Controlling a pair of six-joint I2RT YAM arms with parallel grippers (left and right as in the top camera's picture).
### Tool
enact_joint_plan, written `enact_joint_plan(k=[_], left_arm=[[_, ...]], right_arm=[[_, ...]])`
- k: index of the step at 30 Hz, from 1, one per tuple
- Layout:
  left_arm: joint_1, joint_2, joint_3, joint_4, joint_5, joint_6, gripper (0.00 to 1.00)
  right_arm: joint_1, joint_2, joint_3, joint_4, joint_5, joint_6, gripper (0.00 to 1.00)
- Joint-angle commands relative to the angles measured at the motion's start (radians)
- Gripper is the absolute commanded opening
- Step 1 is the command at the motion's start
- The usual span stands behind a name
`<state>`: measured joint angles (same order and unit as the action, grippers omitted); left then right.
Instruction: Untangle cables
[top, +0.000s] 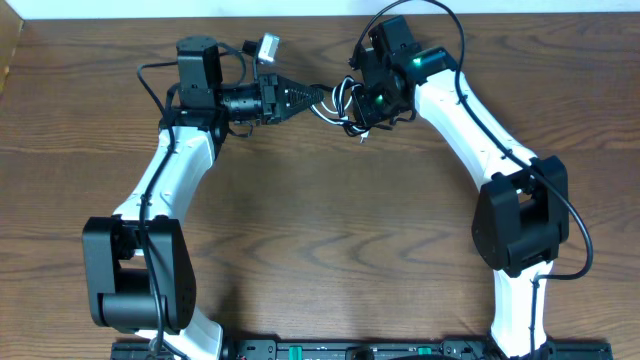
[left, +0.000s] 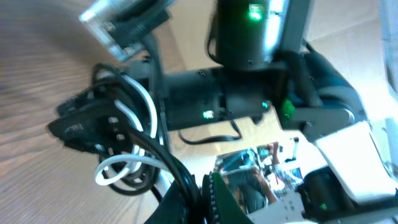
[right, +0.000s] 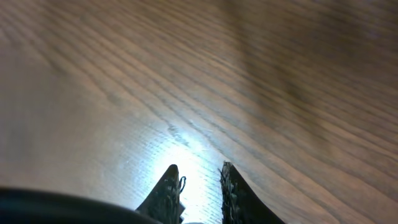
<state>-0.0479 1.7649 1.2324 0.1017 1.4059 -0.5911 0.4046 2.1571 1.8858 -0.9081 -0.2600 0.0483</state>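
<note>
My left gripper (top: 312, 97) is fully closed and appears to pinch the cables (top: 338, 108). The cables sit bunched at the far centre of the table (top: 320, 230), between both grippers. My right gripper (right: 200, 182) stands narrowly parted, with no cord visible between its tips. Risk: if loops are snagged on the right fingers, pulling left tightens the knot or slips the cords from my pinch.

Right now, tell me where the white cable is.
In the overhead view's top centre, the white cable sits between the left gripper and the right gripper.
</note>
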Motion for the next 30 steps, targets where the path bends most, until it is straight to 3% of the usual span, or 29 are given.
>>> enact_joint_plan(k=[1,8,10,15,21,23,28,30], left_arm=[[0.026,-0.022,0.021,0.045,0.167,0.02,0.07],[0.026,-0.022,0.021,0.155,0.167,0.046,0.07],[0.026,-0.021,0.021,0.154,0.167,0.072,0.07],[0.024,-0.02,0.017,0.154,0.167,0.09,0.07],[0.024,-0.02,0.016,0.154,0.167,0.127,0.07],[0.024,-0.02,0.016,0.154,0.16,0.13,0.07],[0.023,-0.02,0.015,0.103,0.031,0.131,0.09],[0.023,-0.02,0.015,0.048,-0.034,0.131,0.15]], right_arm=[[-0.068,0.003,-0.01,-0.016,0.036,-0.038,0.17],[-0.177,0.003,-0.01,-0.023,0.058,0.095,0.31],[-0.206,0.003,-0.01,-0.023,-0.027,0.143,0.31],[-0.241,-0.009,-0.008,-0.02,-0.245,0.125,0.35],[-0.241,-0.076,-0.008,-0.032,-0.297,0.048,0.55],[-0.238,-0.079,-0.008,-0.032,-0.297,0.048,0.54],[-0.202,-0.079,-0.009,-0.038,-0.29,0.099,0.32],[-0.18,-0.079,-0.009,-0.026,-0.257,0.143,0.31]])
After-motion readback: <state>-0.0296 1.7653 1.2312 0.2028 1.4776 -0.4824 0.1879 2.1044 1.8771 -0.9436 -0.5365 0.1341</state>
